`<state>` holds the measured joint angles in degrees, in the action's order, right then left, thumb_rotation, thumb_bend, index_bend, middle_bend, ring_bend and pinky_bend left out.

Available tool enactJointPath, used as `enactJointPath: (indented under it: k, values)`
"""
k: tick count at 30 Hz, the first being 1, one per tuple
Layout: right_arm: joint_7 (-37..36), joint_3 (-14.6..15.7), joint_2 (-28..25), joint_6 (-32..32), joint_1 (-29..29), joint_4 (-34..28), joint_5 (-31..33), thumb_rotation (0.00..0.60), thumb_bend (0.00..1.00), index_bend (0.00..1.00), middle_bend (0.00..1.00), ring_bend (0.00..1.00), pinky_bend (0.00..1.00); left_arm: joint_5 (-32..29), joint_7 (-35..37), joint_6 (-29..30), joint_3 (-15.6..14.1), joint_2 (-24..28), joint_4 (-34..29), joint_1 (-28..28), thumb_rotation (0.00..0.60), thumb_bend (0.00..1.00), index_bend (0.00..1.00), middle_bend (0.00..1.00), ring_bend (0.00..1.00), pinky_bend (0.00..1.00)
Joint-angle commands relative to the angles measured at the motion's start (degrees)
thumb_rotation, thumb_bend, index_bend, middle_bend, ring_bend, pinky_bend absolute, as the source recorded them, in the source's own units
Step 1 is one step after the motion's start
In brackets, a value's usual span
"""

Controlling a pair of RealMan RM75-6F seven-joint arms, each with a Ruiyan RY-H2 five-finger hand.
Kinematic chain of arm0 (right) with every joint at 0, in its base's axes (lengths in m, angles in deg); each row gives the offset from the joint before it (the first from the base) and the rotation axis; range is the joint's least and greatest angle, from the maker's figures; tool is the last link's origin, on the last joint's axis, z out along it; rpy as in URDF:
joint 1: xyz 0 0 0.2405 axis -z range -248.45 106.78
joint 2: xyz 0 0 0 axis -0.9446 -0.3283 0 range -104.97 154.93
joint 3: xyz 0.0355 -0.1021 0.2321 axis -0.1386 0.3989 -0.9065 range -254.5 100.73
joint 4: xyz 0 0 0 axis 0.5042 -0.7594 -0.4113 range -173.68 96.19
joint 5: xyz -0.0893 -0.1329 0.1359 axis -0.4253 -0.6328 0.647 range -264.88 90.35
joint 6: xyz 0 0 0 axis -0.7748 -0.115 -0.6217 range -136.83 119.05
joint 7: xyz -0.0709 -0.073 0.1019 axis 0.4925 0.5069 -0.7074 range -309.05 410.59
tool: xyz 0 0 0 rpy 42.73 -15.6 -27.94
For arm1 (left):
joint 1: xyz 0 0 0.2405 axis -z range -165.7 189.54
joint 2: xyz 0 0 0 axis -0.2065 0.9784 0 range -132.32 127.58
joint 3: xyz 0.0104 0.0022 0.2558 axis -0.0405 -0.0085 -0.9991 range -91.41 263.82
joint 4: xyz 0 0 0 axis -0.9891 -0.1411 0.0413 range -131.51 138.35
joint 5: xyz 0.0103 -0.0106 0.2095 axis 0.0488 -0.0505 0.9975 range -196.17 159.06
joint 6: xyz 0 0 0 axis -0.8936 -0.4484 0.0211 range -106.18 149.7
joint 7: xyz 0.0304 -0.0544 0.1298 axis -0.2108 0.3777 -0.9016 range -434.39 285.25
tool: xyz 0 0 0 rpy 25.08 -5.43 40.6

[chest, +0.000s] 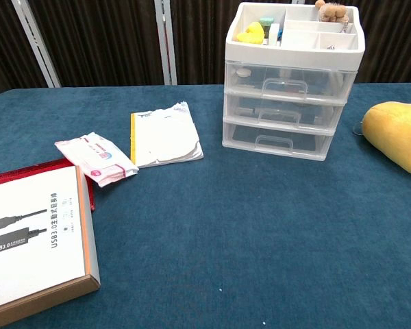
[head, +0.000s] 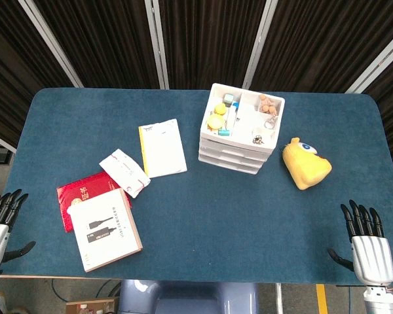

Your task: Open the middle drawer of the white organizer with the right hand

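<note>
White organizer point(head: 239, 140) stands upper centre-right of the head view, upper right of the chest view, on the blue table point(head: 203, 216). Three clear drawers stacked under an open top tray w/ compartments holding small items (yellow pieces, a brownish toy, others too small to tell). Middle drawer point(chest: 283, 113) sits flush w/ the drawers above and below, handle facing the cameras; all three closed.

Right hand point(head: 365, 239): lower right corner of head view, at the table's near edge, well apart from the organizer. Fingers extended and apart, thumb out to the side, holding nothing. Not seen in chest view.

Left hand point(head: 1, 219): lower left edge of head view, partly cut off by the frame; fingers straight and spread, nothing held.

Other objects: yellow plush toy point(head: 305, 163) just right of the organizer, not touching it. White booklet point(head: 162, 148) w/ yellow spine, left of the organizer. Tissue pack point(head: 124, 171) next to the booklet's lower left corner. White USB 3.0 box point(chest: 31, 240) at lower left, lying over a red booklet point(head: 78, 193).
</note>
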<state>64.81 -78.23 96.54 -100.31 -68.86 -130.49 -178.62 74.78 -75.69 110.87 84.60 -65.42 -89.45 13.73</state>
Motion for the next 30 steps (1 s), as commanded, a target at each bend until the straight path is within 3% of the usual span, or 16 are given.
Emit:
enactJointPath:
  k: [1,17,18,20,22,24,28,30]
  values:
    - [0.06,0.07,0.0,0.04,0.0,-0.01,-0.04,0.6,0.19,0.0,0.0,0.0,0.0,0.04,0.05,0.05,0.01,0.01,0.03,0.01,0.6,0.02,0.0,0.0,0.0,0.0]
    - [-1.35,-0.68,-0.12,1.17,-1.29,-2.23,-0.19,0.6,0.19,0.0,0.0,0.0,0.02,-0.18,0.56,-0.34,0.02,-0.05,-0.15,0.19,0.6,0.02,0.0,0.0,0.0,0.0]
    - [-1.58,-1.0,-0.2,1.35,-1.67,-2.88,-0.24,0.6,0.19,0.0,0.0,0.01,0.06,-0.18,0.58,-0.39,0.0,0.0,-0.23,0.2,0.6,0.02,0.0,0.0,0.0,0.0]
    - [-1.68,-1.68,-0.32,1.62,-2.29,-4.18,-0.13,0.6,0.21,0.0,0.07,0.11,0.26,-0.14,0.61,-0.36,0.02,0.04,-0.35,0.22,0.6,0.02,0.0,0.0,0.0,0.0]
    - [-1.55,-2.68,-0.34,2.49,-3.25,-6.1,0.6,0.6,0.25,0.0,0.29,0.35,0.54,-0.08,0.66,-0.26,0.05,0.04,-0.4,0.23,0.6,0.02,0.0,0.0,0.0,0.0]
    - [-1.67,-3.83,-0.32,4.73,-4.69,-9.16,2.47,0.6,0.31,0.0,0.48,0.53,0.68,-0.16,0.73,-0.31,0.02,0.05,-0.45,0.21,0.6,0.02,0.0,0.0,0.0,0.0]
    - [-0.86,-5.52,0.14,9.64,-7.45,-13.98,6.72,0.6,0.5,0.0,0.67,0.72,0.82,-0.55,1.12,-0.61,0.01,0.24,-0.8,0.23,0.6,0.02,0.0,0.0,0.0,0.0]
    - [0.85,-6.4,0.9,12.11,-9.14,-15.76,8.87,0.6,0.57,0.0,0.72,0.76,0.85,-0.68,1.4,-0.74,0.04,0.34,-0.92,0.28,0.6,0.02,0.0,0.0,0.0,0.0]
